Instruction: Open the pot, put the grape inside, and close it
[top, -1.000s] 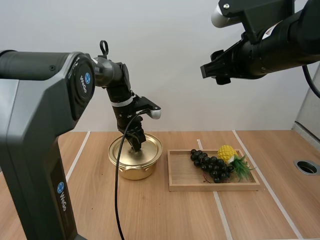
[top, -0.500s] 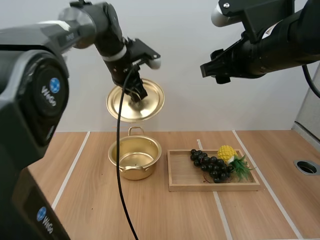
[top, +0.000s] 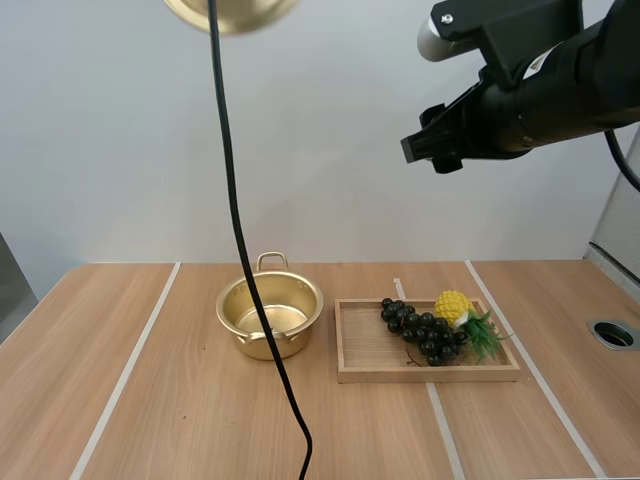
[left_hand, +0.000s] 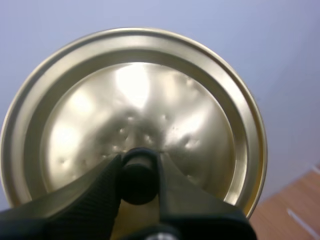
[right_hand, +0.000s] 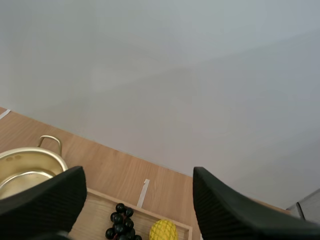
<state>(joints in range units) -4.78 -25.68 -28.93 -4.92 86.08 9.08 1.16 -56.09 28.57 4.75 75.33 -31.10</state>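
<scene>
**Lid held high, pot open on the surface**

The wooden surface (top: 180, 400) runs light brown under a plain pale wall, crossed by 3 white lines, with 1 round dark hole (top: 613, 334) near its right edge. On it a wooden tray (top: 360, 372) lies just beside the gold pot (top: 290, 343), to the pot's right. The pot stands upright and open, its inside bare. The lid (top: 232, 12) is far above it, at the top edge of the high view.

In the tray, the bunch of dark grapes (top: 420, 330) touches a yellow pineapple-like toy (top: 452, 305) with green leaves.

The right arm hangs high over the tray, its right gripper (top: 432, 150) pointing left; its fingers (right_hand: 45, 200) are spread apart with nothing between them. The left gripper (left_hand: 140, 165) has its 2 fingers clenched on the lid's black knob (left_hand: 138, 177), the lid's gold top turned toward the camera.
</scene>
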